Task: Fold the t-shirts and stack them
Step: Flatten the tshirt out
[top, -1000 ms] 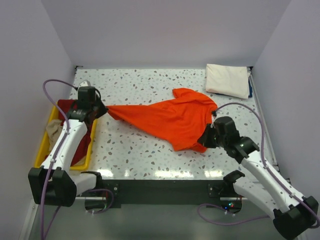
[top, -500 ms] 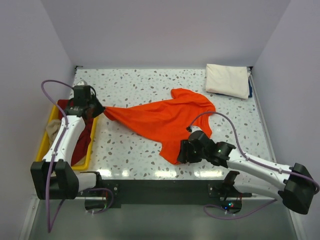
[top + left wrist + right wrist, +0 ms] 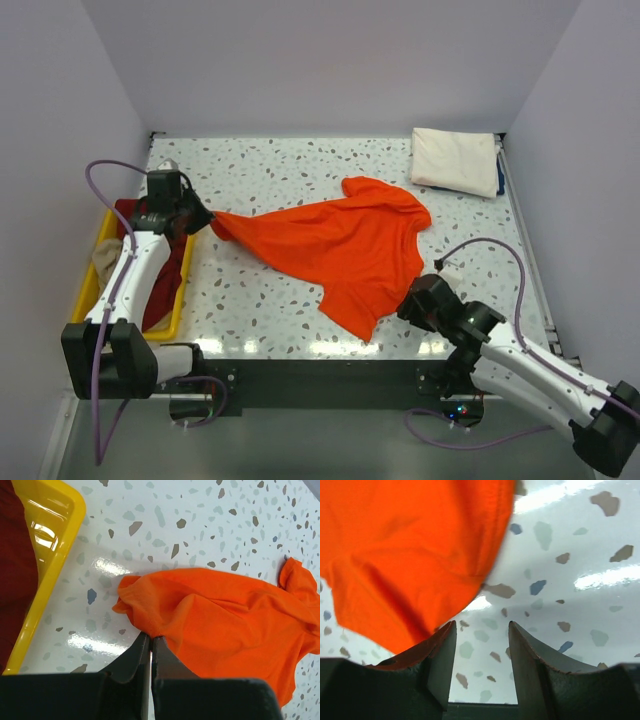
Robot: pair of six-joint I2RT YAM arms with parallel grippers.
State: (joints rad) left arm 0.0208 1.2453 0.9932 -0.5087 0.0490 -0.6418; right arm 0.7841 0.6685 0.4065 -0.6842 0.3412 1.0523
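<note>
- Left gripper (image 3: 150,636) is pinching the orange t-shirt (image 3: 330,245), lying mid-bench, near the left edge.
- Right gripper (image 3: 482,625) is hanging spread by the near edge; best pinching the shirt's hem there, pulling taut.

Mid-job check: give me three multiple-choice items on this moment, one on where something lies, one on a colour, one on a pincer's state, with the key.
1. Where does the folded cream-white t-shirt lie?
A) far right corner of the table
B) near left corner
C) middle

2. What colour is the cloth in the left pincer?
A) beige
B) orange
C) dark red

3. How does the right pincer stand?
A) shut on cloth
B) shut on nothing
C) open, holding nothing

Key:
1 A: the top view shows it at the far right, apart from the orange t-shirt.
2 B: the left wrist view shows the closed fingers pinching an orange fold.
3 C: the right wrist view shows bare table between its spread fingers.
</note>
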